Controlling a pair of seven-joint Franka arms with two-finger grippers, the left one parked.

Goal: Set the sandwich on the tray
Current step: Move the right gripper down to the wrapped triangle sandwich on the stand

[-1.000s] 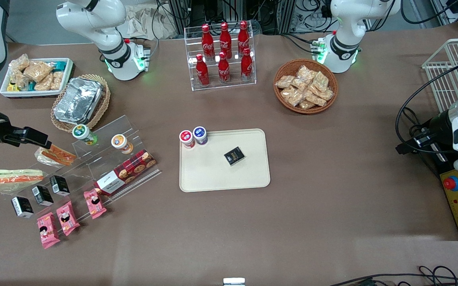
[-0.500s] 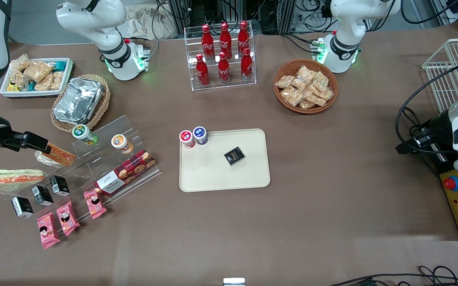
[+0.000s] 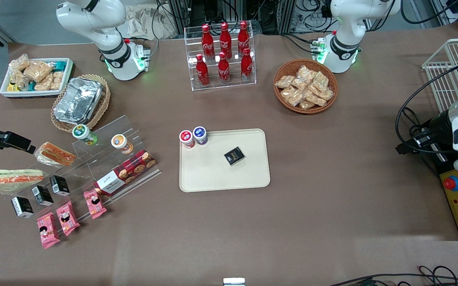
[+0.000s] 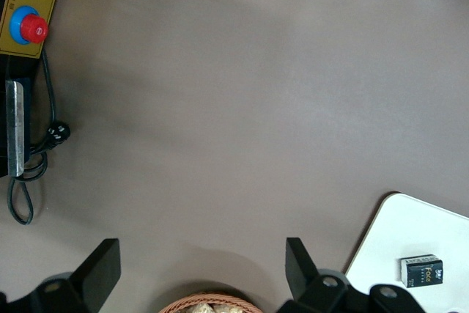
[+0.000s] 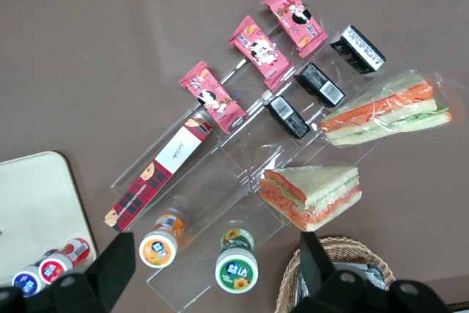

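Note:
The sandwich (image 3: 14,177) is a large clear-wrapped wedge with green and orange layers, lying on the table at the working arm's end; it also shows in the right wrist view (image 5: 387,110). The cream tray (image 3: 213,179) lies mid-table and holds a small black box (image 3: 234,155) and two small jars (image 3: 193,137); its corner shows in the right wrist view (image 5: 33,199). My right gripper (image 3: 22,143) hangs above the table, a little farther from the front camera than the sandwich and apart from it. It is open and empty in the right wrist view (image 5: 218,262).
A smaller wrapped sandwich (image 3: 56,154) lies beside an acrylic stand (image 3: 105,159) with two jars and a biscuit box. Black boxes (image 3: 42,194) and pink packets (image 3: 68,216) lie nearer the front camera. A foil container in a basket (image 3: 78,101) and a white snack bin (image 3: 36,77) stand farther back.
My right gripper has drawn away from over the smaller sandwich toward the working arm's end of the table. Nothing on the table has moved.

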